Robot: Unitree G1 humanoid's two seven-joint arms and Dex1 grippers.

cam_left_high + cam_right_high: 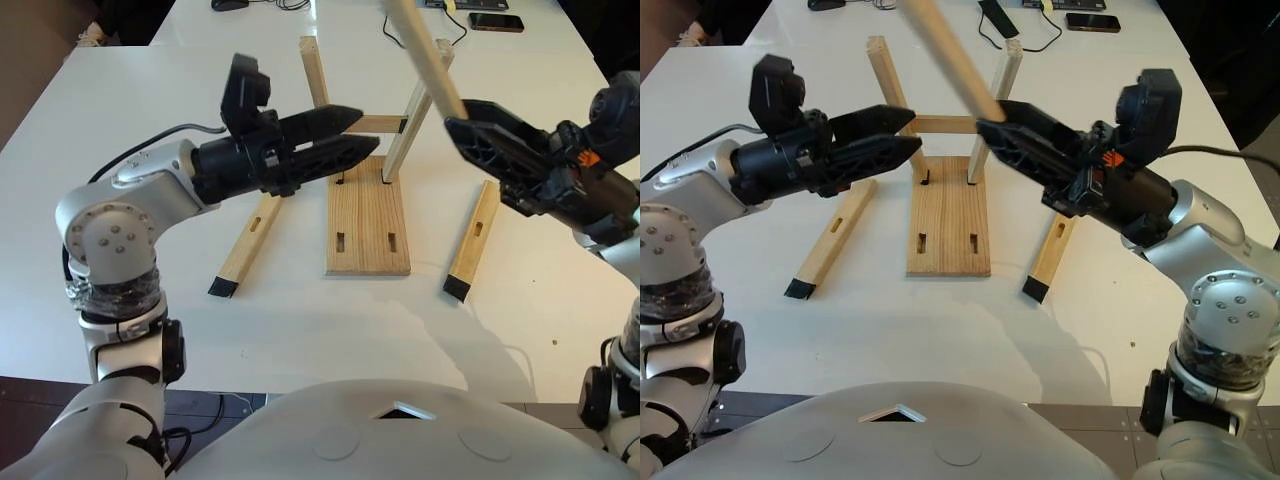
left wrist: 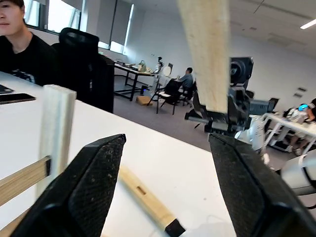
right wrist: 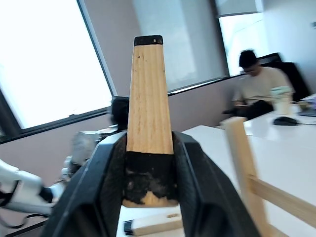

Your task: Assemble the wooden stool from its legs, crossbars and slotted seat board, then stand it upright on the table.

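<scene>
The slotted seat board (image 1: 367,225) lies flat on the white table. Two legs (image 1: 315,70) (image 1: 412,115) stand in its far slots, joined by a crossbar (image 1: 376,124). Two more legs lie flat, one to the board's left (image 1: 250,240) and one to its right (image 1: 473,240). My left gripper (image 1: 352,135) hovers open, over the board's far left corner, close to the left standing leg. My right gripper (image 1: 992,115) is shut on another crossbar (image 1: 940,48), held slanting up above the right standing leg. In the right wrist view that crossbar (image 3: 148,113) sits between the fingers (image 3: 101,187).
At the table's far edge lie a phone (image 1: 497,20), a mouse (image 1: 230,4) and cables (image 1: 395,35). Bare table runs from the board to the near edge.
</scene>
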